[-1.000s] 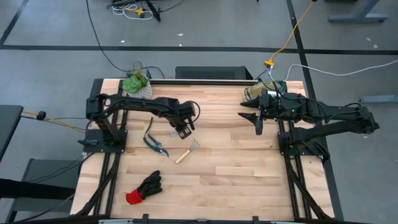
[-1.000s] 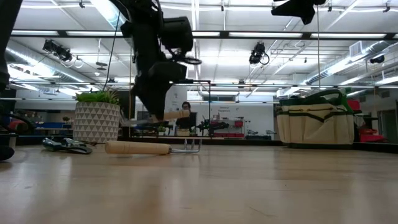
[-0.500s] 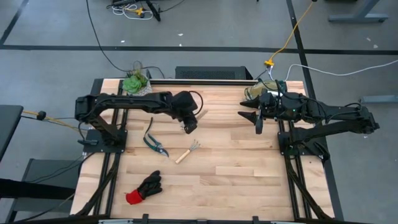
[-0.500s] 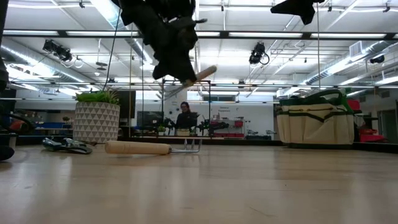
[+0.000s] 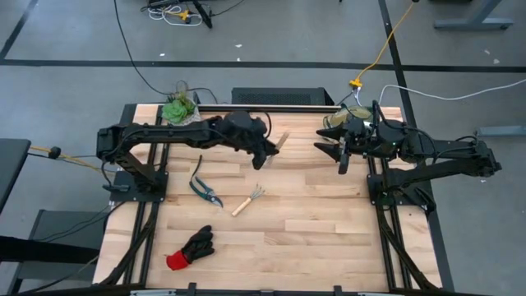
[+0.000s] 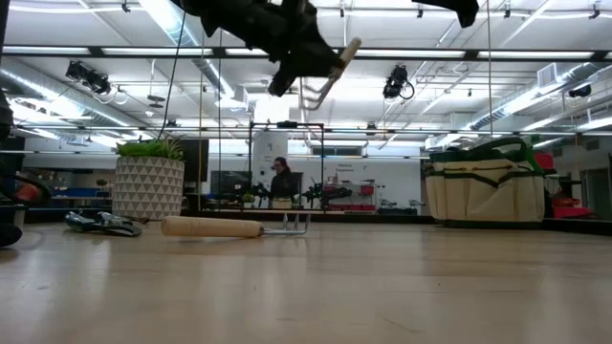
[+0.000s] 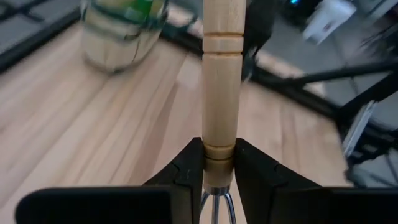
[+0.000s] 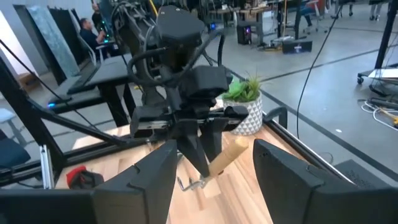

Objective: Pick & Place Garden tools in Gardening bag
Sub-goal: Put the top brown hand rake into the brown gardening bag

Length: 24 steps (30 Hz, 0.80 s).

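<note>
Now your left hand (image 7: 219,163) is clamped on a wooden-handled tool (image 7: 221,74), gripping low on the handle by the metal neck, high above the table (image 5: 312,222). Carry it toward your right hand by the gardening bag (image 6: 483,189) at the far right corner, and offer it handle-first to the open fingers. Your right hand (image 8: 211,165) waits beside the bag, fingers spread and empty; let it take the handle.
</note>
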### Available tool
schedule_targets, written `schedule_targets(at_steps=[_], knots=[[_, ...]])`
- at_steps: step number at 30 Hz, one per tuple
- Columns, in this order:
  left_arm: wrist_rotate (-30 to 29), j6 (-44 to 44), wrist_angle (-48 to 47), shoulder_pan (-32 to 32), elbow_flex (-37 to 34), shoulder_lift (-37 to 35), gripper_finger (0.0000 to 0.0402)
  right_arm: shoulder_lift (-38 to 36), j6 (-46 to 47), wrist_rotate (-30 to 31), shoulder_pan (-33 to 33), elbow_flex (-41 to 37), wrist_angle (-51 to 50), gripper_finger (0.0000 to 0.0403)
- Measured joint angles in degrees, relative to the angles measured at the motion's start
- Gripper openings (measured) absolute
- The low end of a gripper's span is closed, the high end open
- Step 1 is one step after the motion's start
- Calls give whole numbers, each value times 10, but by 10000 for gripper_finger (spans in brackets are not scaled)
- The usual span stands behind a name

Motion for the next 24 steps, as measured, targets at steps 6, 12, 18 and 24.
schedule_targets(at_steps=[6,12,18,24], knots=[[27,1,79,2,0,-1,77,0,-8,0,0,0,2,215],[68,26,163,2,0,-1,79,9,18,6,-1,0,32,215],[70,31,203,3,0,-1,79,37,70,5,-16,0,59,215],[78,30,203,2,0,-1,79,66,83,-27,-27,0,95,215]])
